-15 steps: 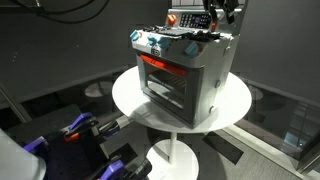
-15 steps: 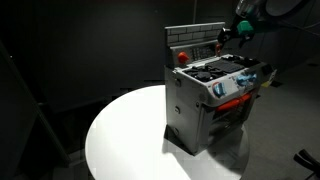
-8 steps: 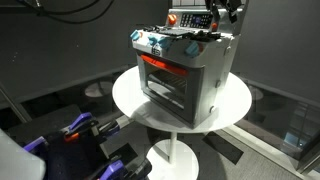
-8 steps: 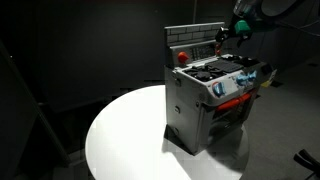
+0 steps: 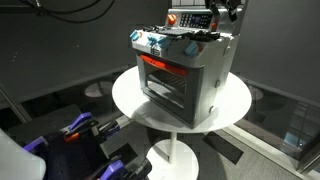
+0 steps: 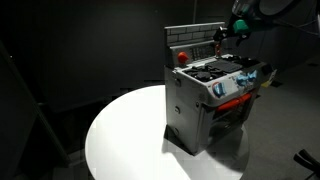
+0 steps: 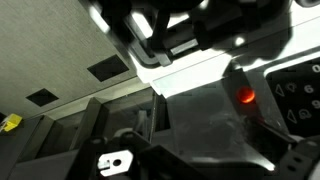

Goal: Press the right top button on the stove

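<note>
Raised slightly, tool hovers above stove; near its back panel.

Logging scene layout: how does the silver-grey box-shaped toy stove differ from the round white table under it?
The silver-grey toy stove is boxy, the white table a flat disc. The stove has an orange-red door handle, the table is plain. The stove covers only part of the wider table.

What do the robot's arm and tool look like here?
The tool is black and blocky, seen only as a blurred dark shape in the wrist view. The arm above it looks dark grey and rounded, with a teal tinge near the wrist in an exterior view. No markings are legible.
</note>
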Available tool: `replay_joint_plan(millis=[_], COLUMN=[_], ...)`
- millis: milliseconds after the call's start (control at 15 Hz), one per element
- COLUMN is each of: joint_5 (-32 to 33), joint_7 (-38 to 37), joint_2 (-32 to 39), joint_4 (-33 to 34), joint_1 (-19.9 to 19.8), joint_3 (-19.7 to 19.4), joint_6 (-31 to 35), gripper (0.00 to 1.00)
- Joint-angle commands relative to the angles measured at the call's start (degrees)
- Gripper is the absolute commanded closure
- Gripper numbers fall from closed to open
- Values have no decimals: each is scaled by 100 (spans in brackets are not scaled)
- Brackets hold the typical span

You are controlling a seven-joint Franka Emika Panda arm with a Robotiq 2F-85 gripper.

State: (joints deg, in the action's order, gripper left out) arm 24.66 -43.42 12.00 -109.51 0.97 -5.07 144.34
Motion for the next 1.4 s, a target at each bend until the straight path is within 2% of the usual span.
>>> replay_joint_plan(millis=[0,600,933,1333], joint_5=[-115,-214,-930,-1831], joint_7=[177,295,959,1822], joint_2=[-166,-523,-808,-1325], joint_4=[-38,-417,-742,-983], joint_1=[129,225,185,199], joint_3=[-10,117,287,514], joint_6=[-177,-475,-697,-1476], gripper=[0,0,0,0])
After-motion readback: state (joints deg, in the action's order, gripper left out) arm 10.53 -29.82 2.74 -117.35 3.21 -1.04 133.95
